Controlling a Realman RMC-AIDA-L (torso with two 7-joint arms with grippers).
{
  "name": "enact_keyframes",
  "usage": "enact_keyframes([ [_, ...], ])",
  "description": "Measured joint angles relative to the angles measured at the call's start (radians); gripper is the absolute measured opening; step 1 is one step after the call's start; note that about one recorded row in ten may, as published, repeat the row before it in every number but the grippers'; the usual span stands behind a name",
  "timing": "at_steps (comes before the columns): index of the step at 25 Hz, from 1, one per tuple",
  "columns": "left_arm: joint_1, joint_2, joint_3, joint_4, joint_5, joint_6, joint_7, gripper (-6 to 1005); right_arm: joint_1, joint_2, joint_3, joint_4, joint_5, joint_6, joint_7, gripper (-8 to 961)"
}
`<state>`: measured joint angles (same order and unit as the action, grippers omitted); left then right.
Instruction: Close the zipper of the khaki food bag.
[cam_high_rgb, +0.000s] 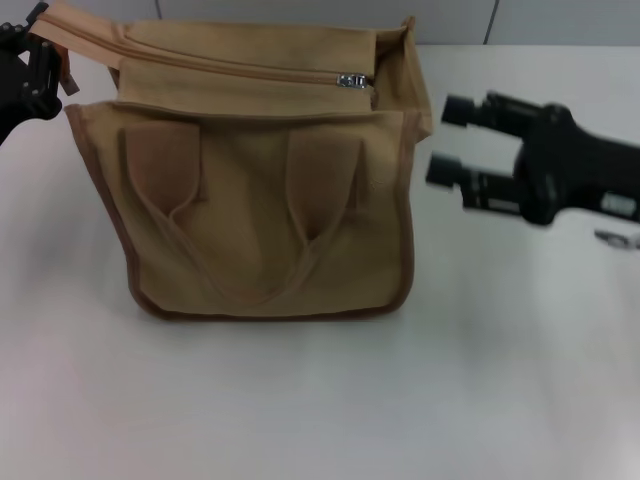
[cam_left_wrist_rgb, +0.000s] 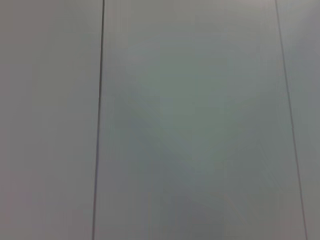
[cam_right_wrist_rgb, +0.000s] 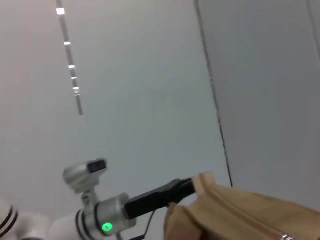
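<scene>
The khaki food bag (cam_high_rgb: 260, 210) stands on the white table, its strap handles hanging down the front. The zipper (cam_high_rgb: 230, 65) runs along the top panel, and its silver pull tab (cam_high_rgb: 352, 80) sits near the right end. My left gripper (cam_high_rgb: 38, 60) is at the bag's top left corner, shut on the end of the top panel; the right wrist view shows it (cam_right_wrist_rgb: 162, 197) touching that corner of the bag (cam_right_wrist_rgb: 240, 215). My right gripper (cam_high_rgb: 445, 140) is open and empty, right of the bag, fingers pointing at its right side. The left wrist view shows only wall.
The white table (cam_high_rgb: 320, 400) stretches in front of and right of the bag. A grey panelled wall (cam_left_wrist_rgb: 200, 100) stands behind. My left arm with a green light (cam_right_wrist_rgb: 106, 228) shows in the right wrist view.
</scene>
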<state>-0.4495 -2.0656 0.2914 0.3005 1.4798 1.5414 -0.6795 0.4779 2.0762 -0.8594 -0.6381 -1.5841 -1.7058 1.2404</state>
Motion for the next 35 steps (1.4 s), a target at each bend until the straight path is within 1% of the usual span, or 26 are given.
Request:
enact_keyframes([
  [2, 0.002, 0.000, 0.000, 0.000, 0.000, -0.012, -0.001, 112, -0.021, -0.001, -0.002, 0.021, -0.008, -0.028, -0.070, 752],
  [5, 0.008, -0.001, 0.000, 0.000, 0.001, -0.022, -0.007, 112, -0.038, -0.009, -0.010, 0.048, -0.073, -0.051, -0.138, 752],
  [6, 0.010, -0.001, 0.001, 0.000, 0.001, -0.023, -0.010, 113, -0.042, -0.011, -0.008, 0.056, -0.142, -0.055, -0.165, 752],
  [7, 0.013, -0.001, 0.002, 0.000, 0.001, -0.023, -0.015, 113, -0.042, -0.011, -0.008, 0.056, -0.142, -0.055, -0.165, 752],
  [12, 0.024, 0.001, 0.002, 0.000, 0.001, -0.016, -0.059, 114, -0.052, -0.003, -0.005, 0.071, -0.274, -0.038, -0.221, 753],
  [16, 0.039, -0.001, 0.006, 0.001, 0.000, -0.007, -0.069, 115, -0.051, -0.001, -0.010, 0.095, -0.307, 0.001, -0.256, 753],
  [20, 0.049, -0.002, 0.003, 0.000, 0.001, -0.003, -0.075, 116, -0.045, -0.001, -0.007, 0.109, -0.309, 0.008, -0.257, 753],
  [23, 0.054, 0.001, 0.007, 0.006, 0.008, -0.005, -0.120, 116, -0.040, -0.001, -0.006, 0.114, -0.309, 0.015, -0.257, 752],
  [26, 0.060, 0.010, 0.017, 0.032, 0.046, -0.016, -0.201, 117, -0.036, -0.001, -0.010, 0.117, -0.309, 0.018, -0.258, 752],
  [28, 0.070, 0.022, 0.021, 0.066, 0.097, -0.020, -0.280, 118, -0.031, 0.000, -0.010, 0.120, -0.309, 0.019, -0.258, 752],
  [34, 0.115, 0.071, 0.024, 0.210, 0.249, 0.057, -0.538, 119, -0.026, 0.001, -0.011, 0.121, -0.304, 0.034, -0.258, 751],
  [35, 0.124, 0.085, 0.025, 0.243, 0.284, 0.084, -0.590, 164, -0.024, 0.001, -0.011, 0.122, -0.304, 0.037, -0.259, 751],
])
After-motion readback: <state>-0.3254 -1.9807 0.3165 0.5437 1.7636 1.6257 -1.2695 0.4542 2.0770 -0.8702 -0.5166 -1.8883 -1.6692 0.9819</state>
